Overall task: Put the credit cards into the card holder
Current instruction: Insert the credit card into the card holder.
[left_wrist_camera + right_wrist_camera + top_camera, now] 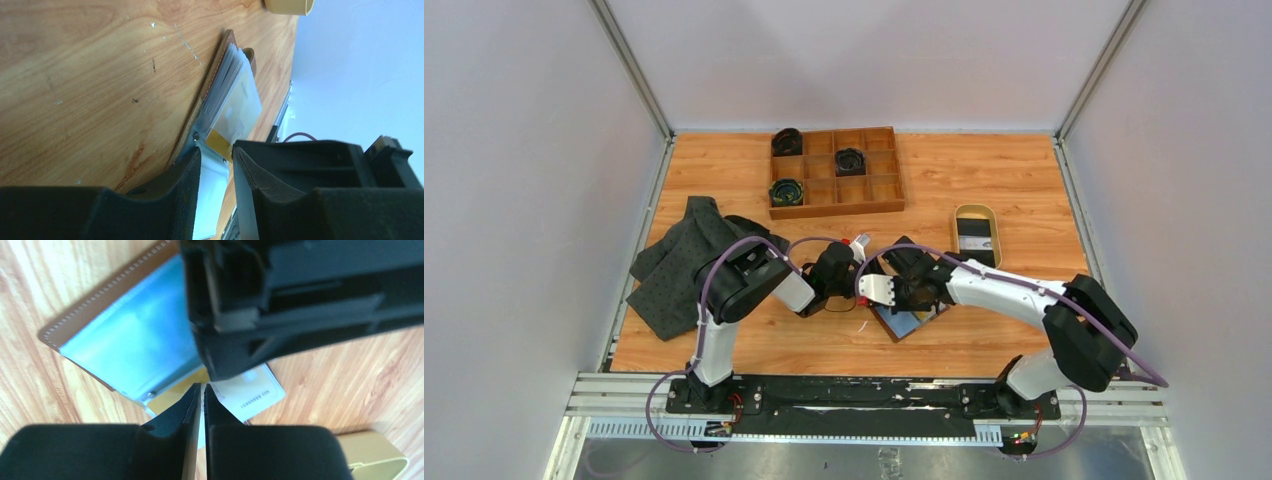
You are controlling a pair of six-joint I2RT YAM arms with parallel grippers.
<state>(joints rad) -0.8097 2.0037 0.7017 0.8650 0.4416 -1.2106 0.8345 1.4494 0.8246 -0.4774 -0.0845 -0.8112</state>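
The card holder (pixel 914 322), a brown leather wallet, lies open on the table with pale blue sleeves (pixel 135 335) facing up; its brown edge shows in the left wrist view (pixel 210 85). A yellow-gold card (pixel 172 396) sits in a sleeve. A pale card with printed digits (pixel 252 395) lies beside it at my right gripper's tips. My right gripper (pixel 202 386) is shut, with a thin pale edge between its fingers. My left gripper (pixel 216 150) is open, its fingers on either side of a sleeve leaf. Both grippers (pixel 861 290) (pixel 899 300) meet over the wallet. A dark card (pixel 975 238) lies in the tan dish.
The tan oval dish (pixel 976 212) stands right of the wallet. A wooden compartment tray (pixel 834 205) holding dark coiled items stands at the back. A dark cloth (pixel 684 265) lies at the left. A metal rail runs along the near edge.
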